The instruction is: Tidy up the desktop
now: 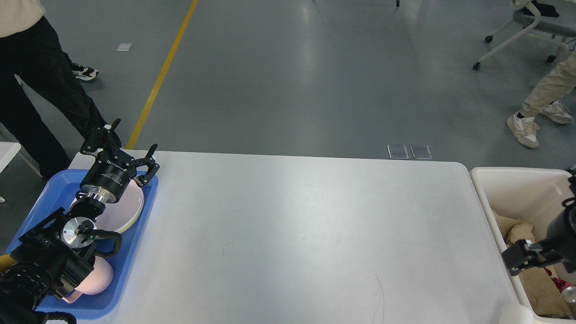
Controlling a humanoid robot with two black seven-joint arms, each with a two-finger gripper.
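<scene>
The white desktop [306,234] fills the middle of the head view, and nothing lies on its bare surface. My left gripper [123,148] is open and empty, held above the far end of the blue tray [135,243] at the table's left edge. A pale pink plate [128,209] and a pink cup [96,279] lie in the tray, partly hidden by my left arm. My right arm's dark end [522,260] hangs over the cream bin [517,189] at the right; its fingers cannot be told apart.
The bin holds crumpled brown paper [522,238], red scraps and a can [569,294]. A person in black trousers [40,90] stands by the table's far left corner. Another person's legs [546,96] and a chair [531,27] are at the far right.
</scene>
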